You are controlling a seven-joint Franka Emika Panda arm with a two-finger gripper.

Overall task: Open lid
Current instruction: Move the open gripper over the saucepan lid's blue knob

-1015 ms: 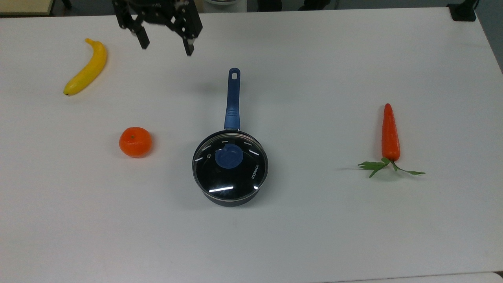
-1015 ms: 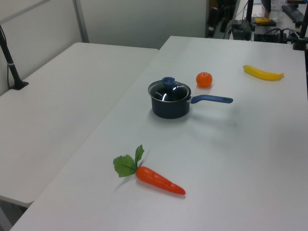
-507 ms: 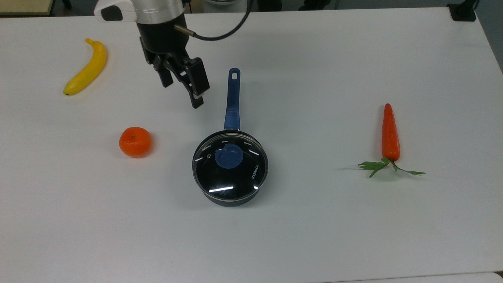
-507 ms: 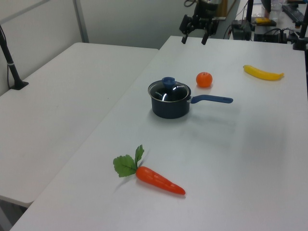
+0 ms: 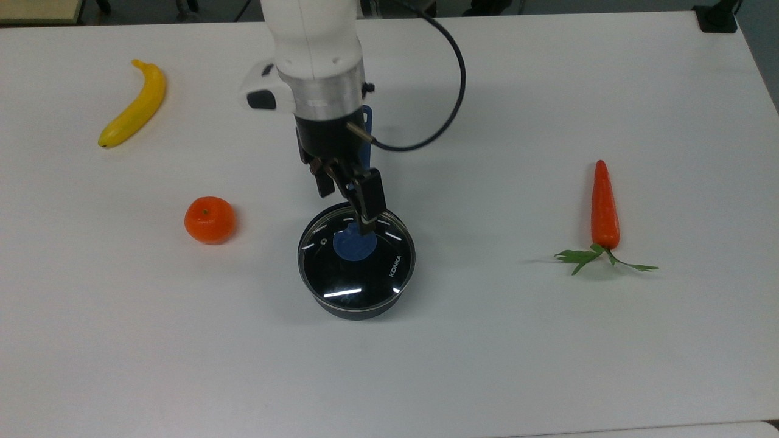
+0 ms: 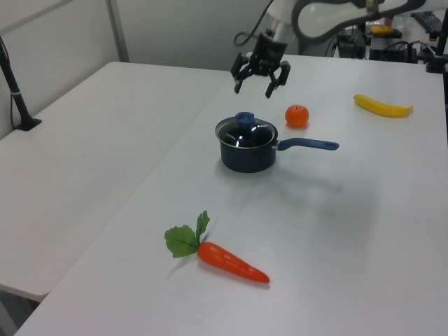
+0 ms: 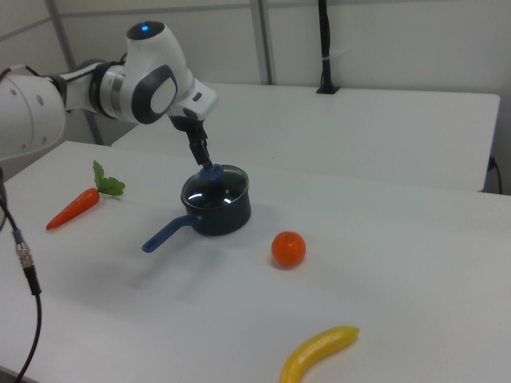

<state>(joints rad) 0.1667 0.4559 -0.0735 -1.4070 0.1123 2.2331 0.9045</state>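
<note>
A round glass lid [image 5: 359, 271] with a metal rim, a blue knob [image 5: 353, 245] and white "KONKA" print sits closed on a dark blue saucepan [image 5: 355, 312]. The left view shows the lid [image 6: 249, 133] on the pan [image 6: 245, 158] with the handle [image 6: 308, 145] pointing to the left view's right. My gripper [image 5: 345, 204] is open and hangs above the lid's far edge, one fingertip over the knob in the top view. In the left view the gripper [image 6: 253, 88] is clearly above the knob [image 6: 244, 117], apart from it. The right view has the gripper [image 7: 203, 156] just over the lid [image 7: 215, 190].
On the white table [image 5: 487, 365] lie a banana [image 5: 134, 103] at the top view's far left, an orange [image 5: 209, 219] left of the pan, and a carrot [image 5: 605, 207] with green leaves at the right. A second table [image 6: 84, 140] adjoins in the left view.
The arm has swept from the top view's upper left down and right, and the open gripper now hangs over the lid. Pan, lid and produce have not moved.
</note>
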